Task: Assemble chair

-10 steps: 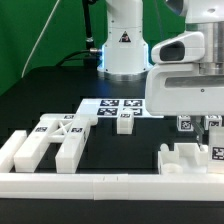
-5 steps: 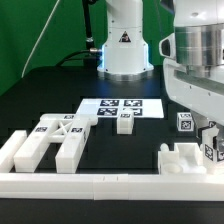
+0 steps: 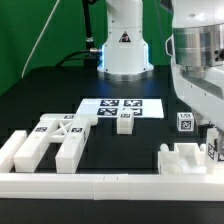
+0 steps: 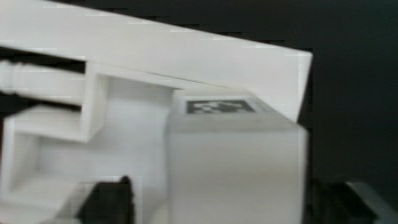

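Exterior view: the pincer (image 3: 213, 143) hangs over the chair's partial assembly (image 3: 185, 160), which sits just below and beside it. 1 small block (image 3: 124, 122) and 1 large frame piece (image 3: 45, 145) lie well apart from it, unattached.

Wrist view: its fingers (image 4: 111, 200) stand open, flanking a tagged post (image 4: 240, 150) without touching it. Most of the joining seems left to do.

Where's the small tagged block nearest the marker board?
In the exterior view, the small block sits mid-table at the marker board's near edge; the large X-braced piece lies to the exterior view's left.
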Motion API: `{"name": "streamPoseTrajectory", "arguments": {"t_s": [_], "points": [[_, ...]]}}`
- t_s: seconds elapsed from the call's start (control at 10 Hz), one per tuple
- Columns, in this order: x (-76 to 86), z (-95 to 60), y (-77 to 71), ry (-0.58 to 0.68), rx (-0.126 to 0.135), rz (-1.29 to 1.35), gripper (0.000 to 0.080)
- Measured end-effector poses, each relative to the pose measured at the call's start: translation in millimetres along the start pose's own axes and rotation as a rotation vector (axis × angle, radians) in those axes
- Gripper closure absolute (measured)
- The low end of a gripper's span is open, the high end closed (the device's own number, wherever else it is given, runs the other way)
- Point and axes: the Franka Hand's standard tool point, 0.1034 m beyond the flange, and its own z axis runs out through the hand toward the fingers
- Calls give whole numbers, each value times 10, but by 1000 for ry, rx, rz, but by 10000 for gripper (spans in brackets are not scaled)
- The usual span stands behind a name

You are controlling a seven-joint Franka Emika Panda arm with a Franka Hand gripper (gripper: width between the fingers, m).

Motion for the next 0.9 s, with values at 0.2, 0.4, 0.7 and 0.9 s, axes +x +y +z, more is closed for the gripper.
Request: {"name": "streamPoseTrajectory", "arguments": {"t_s": [0.2, 0.4, 0.7, 0.9], "points": [[-50, 8, -12, -6, -2, -336, 162], [-56, 24, 5, -6, -5, -560, 153], [-72, 11, -32, 35, -47, -1029, 150], [-91, 12, -55, 41, -38, -1055, 150]]}}
